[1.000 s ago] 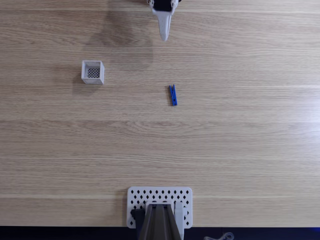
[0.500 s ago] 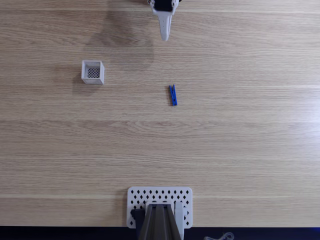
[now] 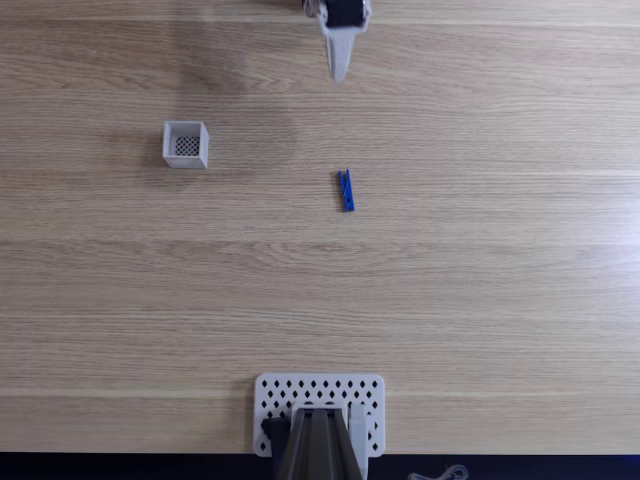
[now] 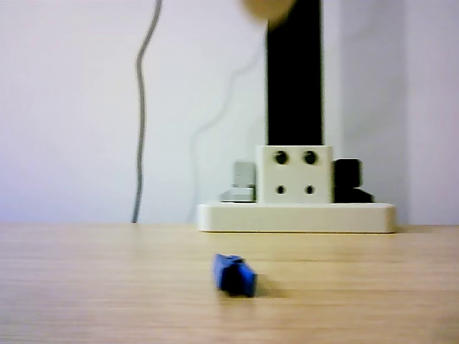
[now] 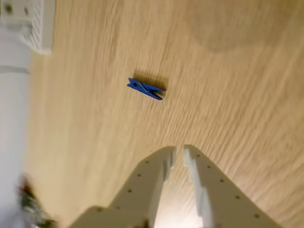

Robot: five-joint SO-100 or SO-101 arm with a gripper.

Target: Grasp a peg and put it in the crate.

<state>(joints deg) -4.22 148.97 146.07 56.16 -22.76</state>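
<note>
Gripper nearly closed, narrow slit between the tips, holding nothing, off the table. Peg lies ahead of the tips, well apart. Since the earlier frame the gripper shifted slightly right in the fixed view; peg unmoved.

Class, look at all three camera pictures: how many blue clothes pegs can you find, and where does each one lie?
1. The peg lies flat on the bare wooden table, right of the crate in the fixed view, apart from it. Both other cameras show the same peg.
</note>
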